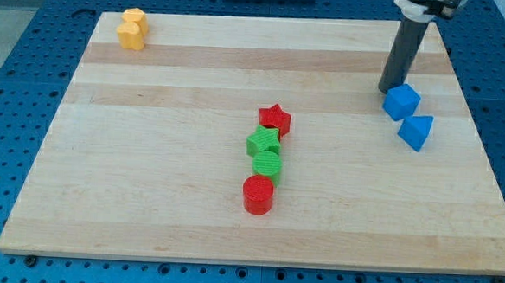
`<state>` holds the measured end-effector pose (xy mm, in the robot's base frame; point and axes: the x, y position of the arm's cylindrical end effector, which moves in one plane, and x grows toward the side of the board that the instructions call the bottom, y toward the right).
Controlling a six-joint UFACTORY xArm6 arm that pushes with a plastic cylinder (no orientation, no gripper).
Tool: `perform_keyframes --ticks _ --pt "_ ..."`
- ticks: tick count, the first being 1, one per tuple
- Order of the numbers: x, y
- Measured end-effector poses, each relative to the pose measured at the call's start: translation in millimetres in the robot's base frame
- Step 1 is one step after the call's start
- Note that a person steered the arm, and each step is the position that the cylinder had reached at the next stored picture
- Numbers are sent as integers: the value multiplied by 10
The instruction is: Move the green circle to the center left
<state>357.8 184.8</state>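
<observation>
The green circle (268, 166) lies near the board's middle, in a column of touching blocks: a red star (275, 118) at the top, a green star (263, 143) below it, then the green circle, then a red cylinder (257, 195) at the bottom. My tip (388, 89) rests on the board at the view's upper right, far from the green circle. It stands just to the upper left of a blue cube (402, 102).
A blue triangular block (417, 131) lies just below the blue cube. A yellow block (132, 29) sits at the board's top left corner. The wooden board (147, 171) lies on a blue perforated table.
</observation>
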Motion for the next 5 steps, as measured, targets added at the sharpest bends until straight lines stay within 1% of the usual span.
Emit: perform_keyframes --ticks 1,2,3,4,5 --pt "216 0" --pt "328 0" --pt "225 -29" --pt "147 -340" --pt "163 -583"
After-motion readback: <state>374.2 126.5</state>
